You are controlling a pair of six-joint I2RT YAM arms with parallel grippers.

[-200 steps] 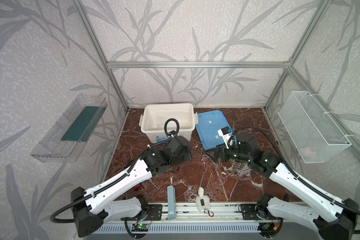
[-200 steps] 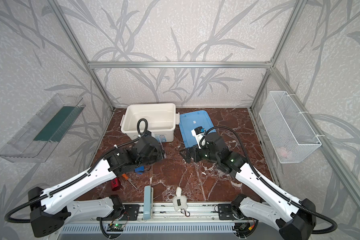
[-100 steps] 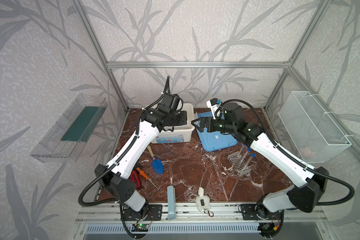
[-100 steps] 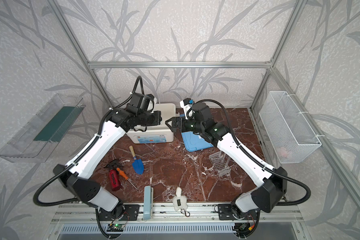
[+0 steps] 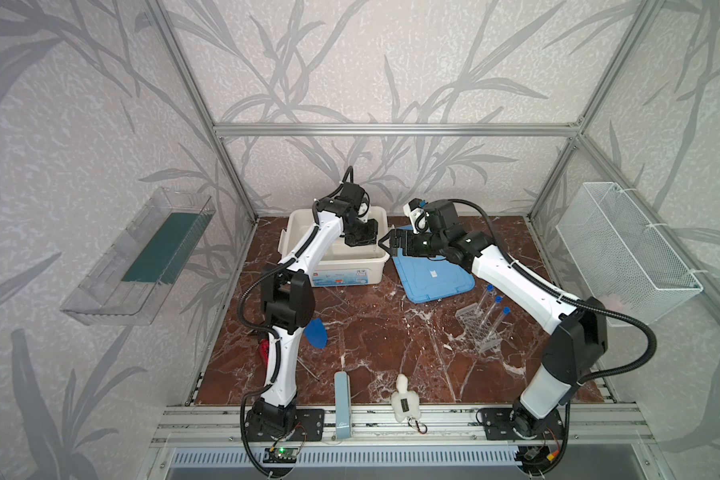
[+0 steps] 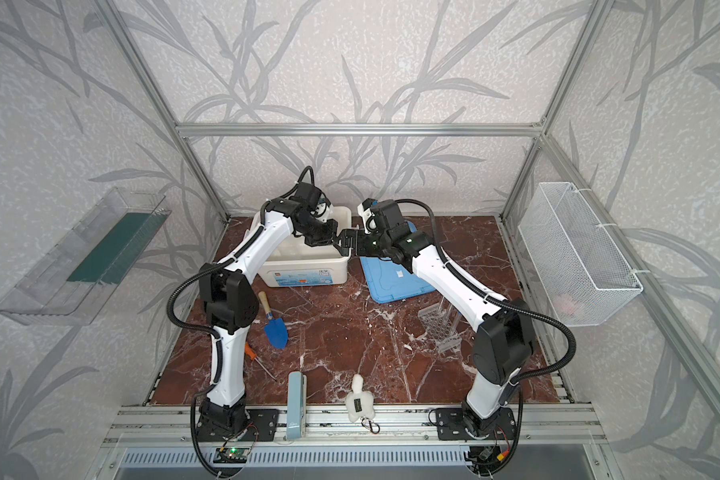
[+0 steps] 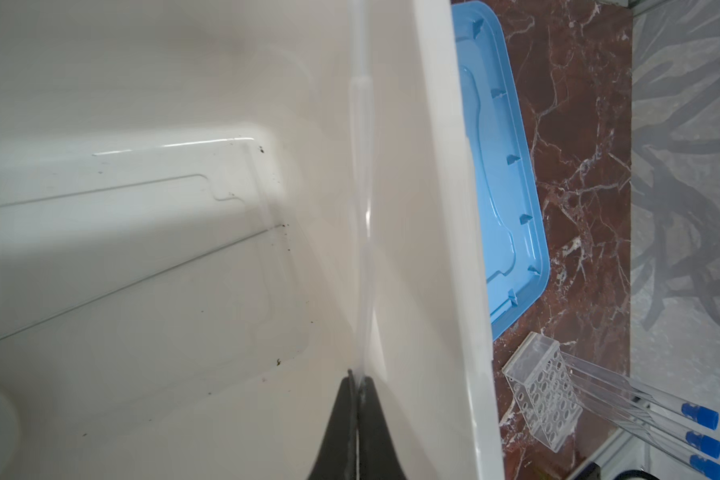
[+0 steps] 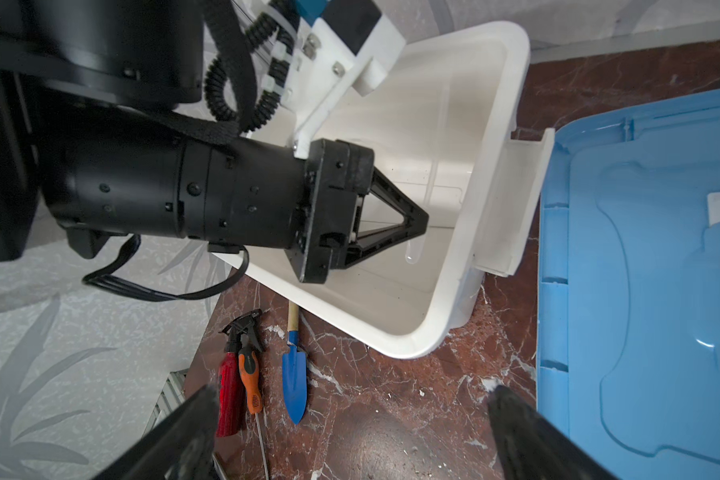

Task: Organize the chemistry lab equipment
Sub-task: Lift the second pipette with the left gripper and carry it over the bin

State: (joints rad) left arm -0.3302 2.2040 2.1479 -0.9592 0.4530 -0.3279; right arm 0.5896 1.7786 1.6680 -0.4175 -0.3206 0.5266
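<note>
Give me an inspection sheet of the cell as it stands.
Surface: red marble tabletop, white specks scattered.
Job's things: clear tube rack holding three blue-capped tubes, right side; thin clear rod hanging over the white bin; blue lid off, beside the bin.
Clutter: blue trowel, orange-handled screwdriver, red spray bottle, left front; plush toy and pale blue case on front rail.
Grippers: left gripper shut on the rod; right gripper open, empty, at the bin's right rim.
Cables: black hoses loop off both arms.
Surroundings: clear shelf on left wall; wire basket on right wall.
</note>
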